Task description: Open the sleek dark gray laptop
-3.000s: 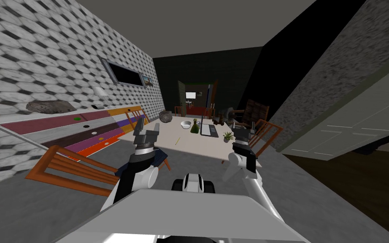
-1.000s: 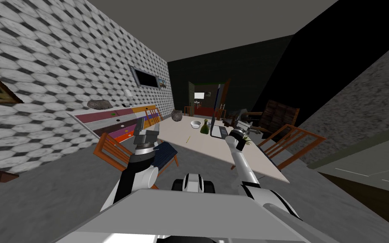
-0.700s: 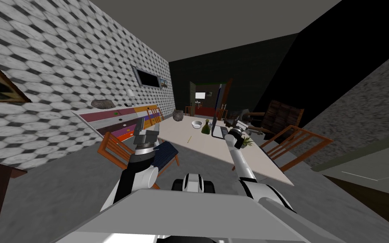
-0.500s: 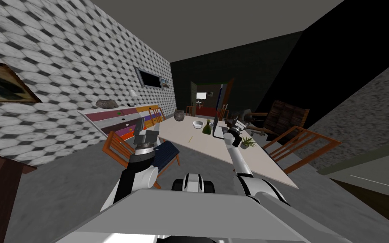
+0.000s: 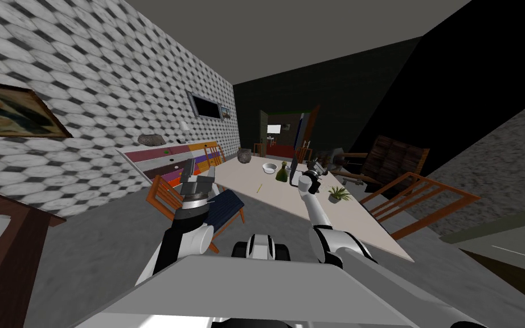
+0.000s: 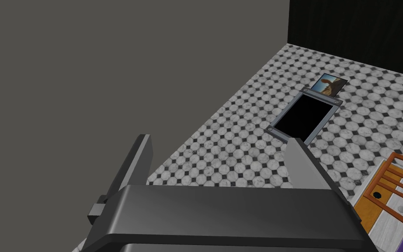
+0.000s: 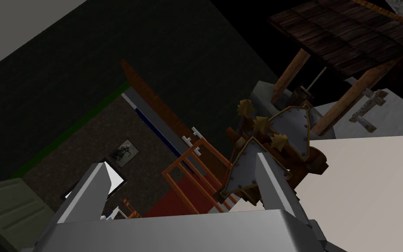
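Observation:
The laptop (image 5: 295,180) lies on the pale table (image 5: 290,199), beside a green bottle. Its light base shows, and a thin dark lid seems to stand up edge-on above it. My right arm reaches out over the table, and my right gripper (image 5: 315,169) hovers just right of the laptop. In the right wrist view that gripper (image 7: 178,159) is open with nothing between its fingers. A brown and grey shield-like ornament (image 7: 279,135) sits beyond them on the table. My left gripper (image 5: 191,168) is raised at the table's left side. In the left wrist view it (image 6: 218,142) is open and holds nothing.
On the table stand a green bottle (image 5: 282,172), a white bowl (image 5: 269,167), a dark pot (image 5: 245,155) and a small plant (image 5: 338,195). A chair with a blue cushion (image 5: 224,206) stands at the left edge. Another wooden chair (image 5: 421,202) stands on the right.
My whole view has swung, so the table now runs more to the right. My right arm has stretched forward and its gripper has shifted left, close to the laptop. The left arm has held still.

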Robot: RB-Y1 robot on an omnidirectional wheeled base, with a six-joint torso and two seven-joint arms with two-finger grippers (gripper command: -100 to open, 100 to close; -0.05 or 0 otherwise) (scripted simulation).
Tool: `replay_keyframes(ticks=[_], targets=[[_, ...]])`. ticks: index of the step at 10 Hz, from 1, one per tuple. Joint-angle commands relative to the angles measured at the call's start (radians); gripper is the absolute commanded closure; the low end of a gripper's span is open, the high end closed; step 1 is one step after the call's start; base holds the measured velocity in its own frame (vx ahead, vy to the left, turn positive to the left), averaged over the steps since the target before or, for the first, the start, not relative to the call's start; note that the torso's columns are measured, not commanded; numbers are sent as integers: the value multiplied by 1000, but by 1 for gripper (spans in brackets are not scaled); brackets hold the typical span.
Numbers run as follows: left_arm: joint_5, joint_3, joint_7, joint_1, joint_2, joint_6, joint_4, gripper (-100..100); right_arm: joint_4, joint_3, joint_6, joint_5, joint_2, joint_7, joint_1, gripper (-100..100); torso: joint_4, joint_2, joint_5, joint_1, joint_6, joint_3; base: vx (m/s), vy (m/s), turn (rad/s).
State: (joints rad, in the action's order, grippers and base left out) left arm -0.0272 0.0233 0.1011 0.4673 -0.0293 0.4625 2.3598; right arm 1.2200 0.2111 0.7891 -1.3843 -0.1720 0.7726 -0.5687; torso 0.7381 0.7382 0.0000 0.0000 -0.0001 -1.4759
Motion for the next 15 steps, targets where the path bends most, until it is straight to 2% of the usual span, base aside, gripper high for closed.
replay_keyframes(ticks=[1,5,6,9,10,12,13,15], targets=[[0,0,0,0,0,0,0,0,-46,5,8,-47,23,32,-40,-100,0,0,0,0,0,0,0,15,28],[0,0,0,0,0,0,0,0,-129,14,20,-140,116,86,-119,-100,0,0,0,1,0,0,2,15,50],[0,0,0,0,0,0,0,0,-129,14,20,-140,116,86,-119,-100,0,0,0,0,0,0,2,10,10],[0,0,0,0,0,0,0,0,-159,17,25,-173,202,105,-147,-100,0,0,0,0,0,0,1,5,20],[0,0,0,0,0,0,0,0,-162,17,25,-177,219,107,-150,-100,0,0,0,0,0,0,1,5,16],[0,0,0,0,0,0,0,0,-156,18,23,-176,208,103,-146,-100,0,0,0,-1,0,0,0,0,0],[0,0,0,0,0,0,0,0,-156,18,23,-176,208,103,-146,100,0,0,0,-1,0,0,0,0,0],[0,0,0,0,0,0,0,0,-135,29,35,-245,211,138,-150,100,2,2,-5,-6,0,2,-33,-86,26]])
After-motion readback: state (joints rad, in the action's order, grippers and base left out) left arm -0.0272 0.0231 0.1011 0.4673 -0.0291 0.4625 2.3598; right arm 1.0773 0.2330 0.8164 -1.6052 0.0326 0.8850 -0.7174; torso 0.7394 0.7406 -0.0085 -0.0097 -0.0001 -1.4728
